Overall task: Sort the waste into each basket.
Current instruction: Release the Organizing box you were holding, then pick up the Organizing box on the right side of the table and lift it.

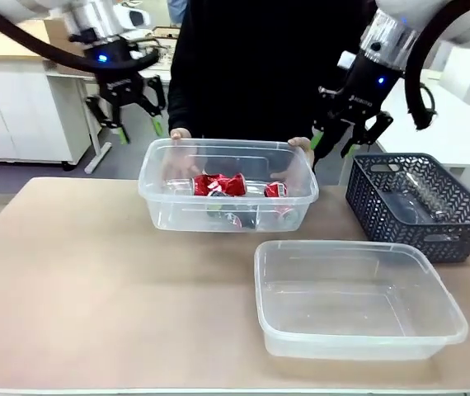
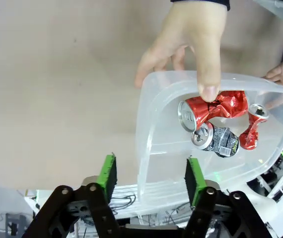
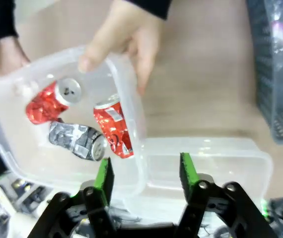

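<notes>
The left gripper (image 1: 140, 128) hangs in the air by the left end of the tub with its green-padded jaws spread wide and nothing between them; in its wrist view (image 2: 151, 183) only the tub's near wall lies below the gap. The right gripper (image 1: 338, 142) hangs level with it over the far right side, jaws likewise wide apart and empty (image 3: 145, 176). Between them is a see-through rectangular plastic tub with a rolled rim (image 1: 227, 144), held up above the pale tan matte tabletop (image 1: 95, 280). A person in a black top grips its far rim with one hand (image 1: 180, 134) at the left corner and the other hand (image 1: 303, 144) at the right, thumbs hooked inside. On the tub's floor lie crushed red metal drink cans (image 2: 208, 111) and one crushed silver-and-black can (image 2: 218, 140), bunched together and touching. A second see-through tub of the same shape (image 1: 342, 244) sits nearer the robot, to the right, just apart from the first. Beside both, at the table's right edge, stands a dark blue-grey lattice-sided plastic basket (image 1: 400, 219) with clear plastic bottles (image 1: 416, 194) in it; their number is hard to tell. Behind the table, white cabinets (image 1: 21, 115) line the left wall and a white worktop (image 1: 458, 124) stands at the right.
</notes>
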`<state>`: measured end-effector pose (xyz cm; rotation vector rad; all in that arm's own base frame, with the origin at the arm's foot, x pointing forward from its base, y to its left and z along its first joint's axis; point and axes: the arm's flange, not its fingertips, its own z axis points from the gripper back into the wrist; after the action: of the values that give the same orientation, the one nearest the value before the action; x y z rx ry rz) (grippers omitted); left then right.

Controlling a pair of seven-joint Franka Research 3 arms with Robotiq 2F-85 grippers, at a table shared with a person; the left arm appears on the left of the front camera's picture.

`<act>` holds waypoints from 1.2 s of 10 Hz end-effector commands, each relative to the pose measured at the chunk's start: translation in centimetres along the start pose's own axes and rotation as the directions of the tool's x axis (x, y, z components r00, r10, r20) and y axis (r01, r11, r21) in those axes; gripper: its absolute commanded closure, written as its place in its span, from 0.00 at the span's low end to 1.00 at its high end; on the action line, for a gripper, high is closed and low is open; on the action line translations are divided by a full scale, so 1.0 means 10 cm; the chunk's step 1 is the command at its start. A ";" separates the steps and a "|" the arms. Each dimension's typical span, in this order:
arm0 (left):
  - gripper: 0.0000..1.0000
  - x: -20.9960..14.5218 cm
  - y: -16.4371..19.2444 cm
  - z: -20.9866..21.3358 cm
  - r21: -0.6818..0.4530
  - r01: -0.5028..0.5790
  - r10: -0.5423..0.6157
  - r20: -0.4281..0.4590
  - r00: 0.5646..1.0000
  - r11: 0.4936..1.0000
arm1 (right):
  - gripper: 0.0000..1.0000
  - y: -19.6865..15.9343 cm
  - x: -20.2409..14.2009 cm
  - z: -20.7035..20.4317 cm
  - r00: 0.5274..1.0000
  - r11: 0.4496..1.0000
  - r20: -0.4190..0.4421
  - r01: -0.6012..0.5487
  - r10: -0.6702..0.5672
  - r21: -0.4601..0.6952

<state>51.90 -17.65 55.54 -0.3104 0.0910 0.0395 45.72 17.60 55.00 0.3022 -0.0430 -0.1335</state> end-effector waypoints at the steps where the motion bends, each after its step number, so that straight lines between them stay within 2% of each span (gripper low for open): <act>1: 0.00 -0.31 0.15 -0.16 -0.011 0.051 -0.050 0.056 0.997 0.999 | 0.00 -0.26 -0.12 -0.10 0.996 0.997 0.085 -0.004 -0.002 0.071; 2: 0.00 -0.42 0.18 -0.22 -0.013 0.108 -0.106 0.106 0.989 0.994 | 0.00 -0.31 -0.11 -0.13 0.991 0.992 0.132 0.000 -0.017 0.126; 3: 0.00 -0.51 0.19 -0.29 -0.014 0.182 -0.175 0.201 0.964 0.983 | 0.00 -0.32 -0.09 -0.15 0.984 0.985 0.178 0.000 -0.031 0.172; 4: 0.00 -0.58 0.20 -0.35 0.010 0.254 -0.248 0.258 0.934 0.967 | 0.00 -0.31 -0.07 -0.17 0.978 0.979 0.205 -0.007 -0.036 0.205; 5: 0.00 -0.62 0.23 -0.36 -0.009 0.306 -0.293 0.265 0.919 0.952 | 0.00 -0.28 -0.05 -0.19 0.975 0.975 0.215 -0.003 -0.047 0.223; 6: 0.00 -0.43 0.11 -0.19 0.022 0.164 -0.166 0.178 0.970 0.986 | 0.00 -0.29 -0.04 -0.06 0.984 0.990 0.167 0.047 -0.070 0.134; 12: 0.00 -0.43 0.11 -0.19 0.022 0.164 -0.166 0.178 0.970 0.986 | 0.00 -0.29 -0.04 -0.06 0.984 0.990 0.167 0.047 -0.070 0.134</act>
<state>47.27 -17.41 53.59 -0.3144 -0.1182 -0.1112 44.91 15.21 53.06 0.4378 -0.2147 -0.2126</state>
